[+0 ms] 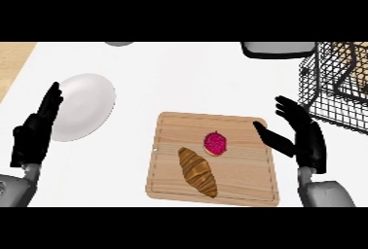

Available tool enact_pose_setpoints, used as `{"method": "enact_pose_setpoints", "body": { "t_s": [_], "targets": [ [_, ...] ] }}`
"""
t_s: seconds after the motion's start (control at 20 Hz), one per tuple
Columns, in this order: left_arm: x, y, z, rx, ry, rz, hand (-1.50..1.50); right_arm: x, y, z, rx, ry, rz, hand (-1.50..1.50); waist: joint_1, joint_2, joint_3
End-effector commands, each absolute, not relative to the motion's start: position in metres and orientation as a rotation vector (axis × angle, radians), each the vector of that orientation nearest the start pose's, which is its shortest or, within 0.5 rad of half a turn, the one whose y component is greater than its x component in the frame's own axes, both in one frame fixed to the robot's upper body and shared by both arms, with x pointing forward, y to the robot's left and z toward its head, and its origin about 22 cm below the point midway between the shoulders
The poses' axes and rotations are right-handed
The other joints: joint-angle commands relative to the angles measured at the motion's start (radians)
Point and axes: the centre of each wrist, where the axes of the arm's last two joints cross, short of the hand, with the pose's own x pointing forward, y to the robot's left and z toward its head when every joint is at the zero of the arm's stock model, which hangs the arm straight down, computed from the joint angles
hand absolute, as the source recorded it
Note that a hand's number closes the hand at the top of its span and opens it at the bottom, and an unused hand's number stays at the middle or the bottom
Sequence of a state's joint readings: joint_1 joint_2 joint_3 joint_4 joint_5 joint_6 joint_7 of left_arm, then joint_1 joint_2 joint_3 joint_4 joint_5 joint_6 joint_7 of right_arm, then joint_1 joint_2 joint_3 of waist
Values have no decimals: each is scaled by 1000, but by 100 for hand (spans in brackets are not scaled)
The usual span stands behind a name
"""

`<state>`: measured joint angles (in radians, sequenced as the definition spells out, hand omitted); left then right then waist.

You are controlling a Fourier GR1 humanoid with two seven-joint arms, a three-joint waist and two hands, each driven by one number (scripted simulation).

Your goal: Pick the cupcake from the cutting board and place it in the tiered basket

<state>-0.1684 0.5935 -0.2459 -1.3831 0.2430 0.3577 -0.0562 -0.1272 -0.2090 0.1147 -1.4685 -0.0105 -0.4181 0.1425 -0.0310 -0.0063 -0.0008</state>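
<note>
A cupcake (215, 143) with pink-red frosting sits near the middle of a wooden cutting board (237, 185). A brown croissant (197, 171) lies just below and left of it on the same board. My right hand (302, 133) stands open over the board's right edge, fingers straight, thumb pointing toward the cupcake with a gap between them. The black wire tiered basket (334, 87) stands at the far right, behind that hand. My left hand (36, 131) rests open at the left edge, fingers up.
A white plate (86, 104) lies on the white counter beside my left hand. A grey object (277, 48) sits at the back next to the basket. A strip of wooden surface (10, 63) shows at the far left.
</note>
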Motion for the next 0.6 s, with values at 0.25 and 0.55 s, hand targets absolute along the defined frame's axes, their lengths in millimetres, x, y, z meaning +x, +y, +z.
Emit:
{"method": "enact_pose_setpoints", "body": {
  "t_s": [0.25, 0.55],
  "targets": [
    [278, 309, 30, 438, -1532, -210, 0, 237, -269, 87, -469, -1308, 325, -150, 13, 0, -3],
    [271, 301, 23, 419, -1521, -254, 0, 259, -245, 141, -496, -1138, 643, -150, 48, 4, -2]
  ]
}}
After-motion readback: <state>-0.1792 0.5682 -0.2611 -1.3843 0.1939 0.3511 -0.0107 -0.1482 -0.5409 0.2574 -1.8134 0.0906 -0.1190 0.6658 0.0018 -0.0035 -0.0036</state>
